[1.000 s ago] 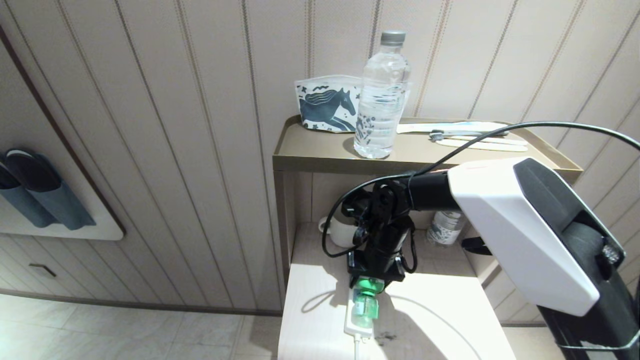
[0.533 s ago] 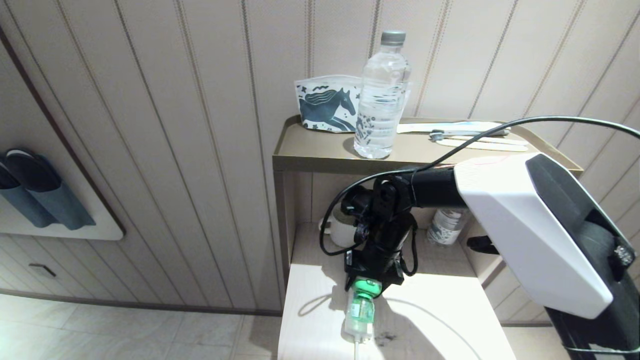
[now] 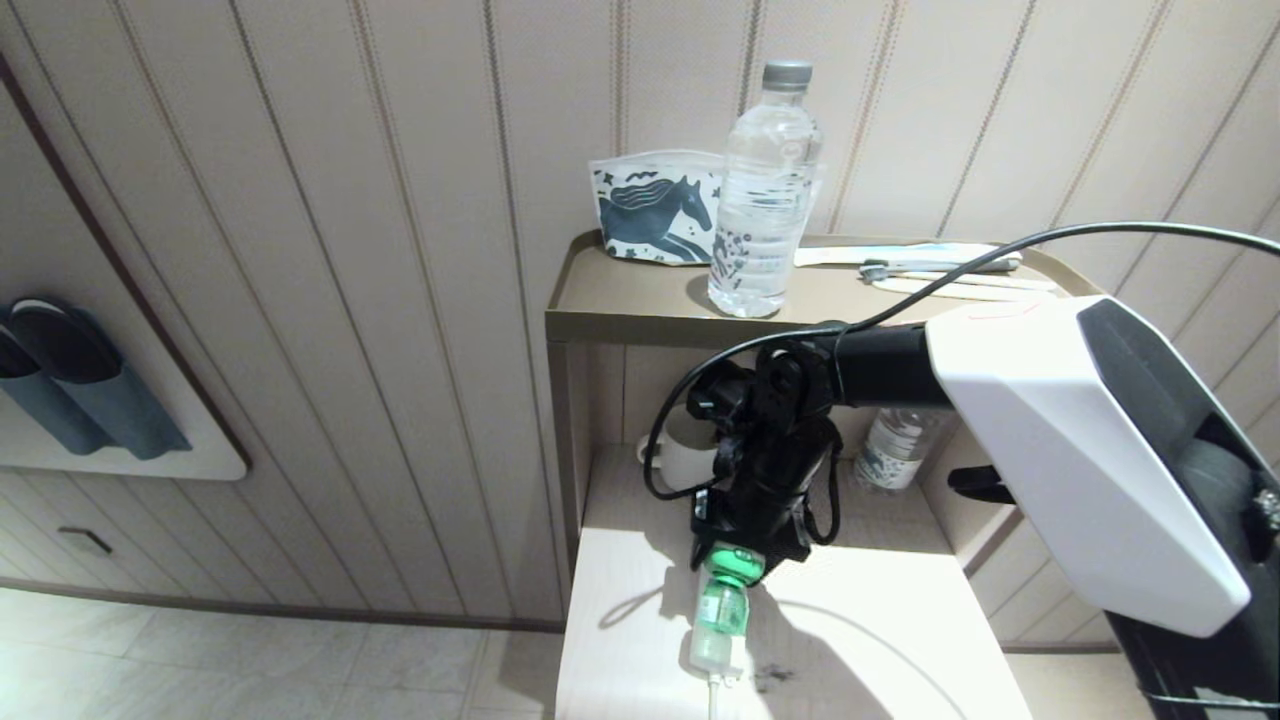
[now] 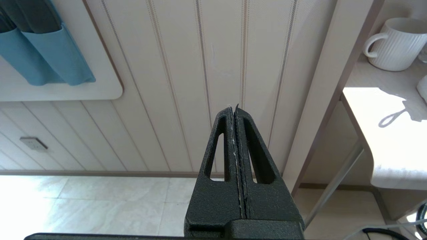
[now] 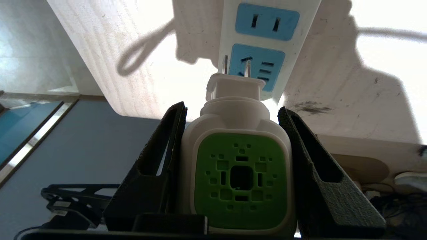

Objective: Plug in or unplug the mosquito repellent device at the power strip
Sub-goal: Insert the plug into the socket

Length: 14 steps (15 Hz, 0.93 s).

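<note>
Pale shelf top point(image 3: 880, 620) is lying sunlit, mostly bare toward its right edge. Near its front-left edge the power strip point(image 5: 267, 40) is lying. The right gripper point(image 5: 233, 166) is pinching the mosquito repellent device point(image 5: 238, 166) between both fingers, prongs bared just beside a blue socket. The left gripper point(image 4: 235, 113), fingers pressed together, is hanging off the shelf's left edge.

Head view: power strip point(image 3: 706, 655) mostly hidden under mosquito repellent device point(image 3: 720, 610); cord cut off at bottom edge. Mug point(image 3: 683, 462) and lower-shelf bottle point(image 3: 893, 450) partly hidden behind right arm
</note>
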Tool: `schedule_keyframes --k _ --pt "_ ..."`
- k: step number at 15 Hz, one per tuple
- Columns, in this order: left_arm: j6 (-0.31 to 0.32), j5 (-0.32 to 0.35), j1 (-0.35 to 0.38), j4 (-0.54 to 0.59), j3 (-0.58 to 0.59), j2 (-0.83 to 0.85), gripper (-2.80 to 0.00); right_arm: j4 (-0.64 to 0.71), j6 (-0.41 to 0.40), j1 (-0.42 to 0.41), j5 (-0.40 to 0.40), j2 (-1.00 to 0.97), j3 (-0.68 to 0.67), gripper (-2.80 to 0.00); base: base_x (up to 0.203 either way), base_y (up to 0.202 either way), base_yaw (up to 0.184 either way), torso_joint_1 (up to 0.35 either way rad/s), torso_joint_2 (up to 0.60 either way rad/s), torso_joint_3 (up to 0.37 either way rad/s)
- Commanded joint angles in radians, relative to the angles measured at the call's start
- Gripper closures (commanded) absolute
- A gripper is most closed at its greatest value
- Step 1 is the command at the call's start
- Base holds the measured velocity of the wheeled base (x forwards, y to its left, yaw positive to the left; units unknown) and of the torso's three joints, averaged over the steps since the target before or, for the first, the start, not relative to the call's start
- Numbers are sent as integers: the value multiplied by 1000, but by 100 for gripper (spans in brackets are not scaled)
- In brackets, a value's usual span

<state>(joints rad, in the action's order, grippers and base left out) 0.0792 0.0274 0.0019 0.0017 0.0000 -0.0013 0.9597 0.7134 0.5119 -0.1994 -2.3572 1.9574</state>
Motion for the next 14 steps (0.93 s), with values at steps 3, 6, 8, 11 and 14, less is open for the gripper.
schedule_keyframes --k 3,6,8,11,14 --pt "1 0 1 0 0 1 0 -10 -3 -9 41 -7 0 0 0 0 0 0 0 0" --pt "1 0 1 0 0 1 0 -43 -14 -15 60 -11 1 0 0 0 0 0 0 0" --pt "1 0 1 0 0 1 0 -53 -15 -15 58 -17 1 0 0 0 0 0 0 0" --pt "1 0 1 0 0 1 0 -53 -14 -13 60 -25 0 0 0 0 0 0 0 0" --pt "1 0 0 0 0 1 0 -44 -17 -10 60 -27 0 0 0 0 0 0 0 0"
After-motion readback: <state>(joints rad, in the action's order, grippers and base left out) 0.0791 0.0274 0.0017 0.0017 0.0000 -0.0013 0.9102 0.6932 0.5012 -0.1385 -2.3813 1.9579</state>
